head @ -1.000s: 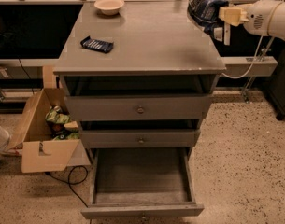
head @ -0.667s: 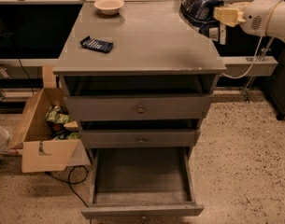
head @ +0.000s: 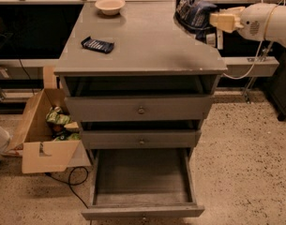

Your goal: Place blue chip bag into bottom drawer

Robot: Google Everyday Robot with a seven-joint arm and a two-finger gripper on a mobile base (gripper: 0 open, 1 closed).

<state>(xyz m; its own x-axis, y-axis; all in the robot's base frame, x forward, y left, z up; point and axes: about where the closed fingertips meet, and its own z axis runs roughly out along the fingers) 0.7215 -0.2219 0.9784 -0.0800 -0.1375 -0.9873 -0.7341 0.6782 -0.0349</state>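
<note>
The blue chip bag (head: 191, 11) is a crumpled navy foil bag with pale markings, held above the right rear corner of the grey cabinet top (head: 142, 41). My gripper (head: 212, 21) comes in from the right on a white arm and is shut on the bag's right side. The bottom drawer (head: 142, 182) is pulled out at the foot of the cabinet, showing a plain grey interior with nothing in it. The gripper and bag are high above and to the right of it.
A flat dark-blue packet (head: 97, 44) lies on the left of the cabinet top; a pale bowl (head: 109, 5) stands at the back. The two upper drawers (head: 140, 109) are slightly open. A cardboard box (head: 44, 130) with green snack bags sits on the floor at left.
The gripper has carried the blue chip bag to the left, further over the cabinet top's right rear corner. Nothing else has moved.
</note>
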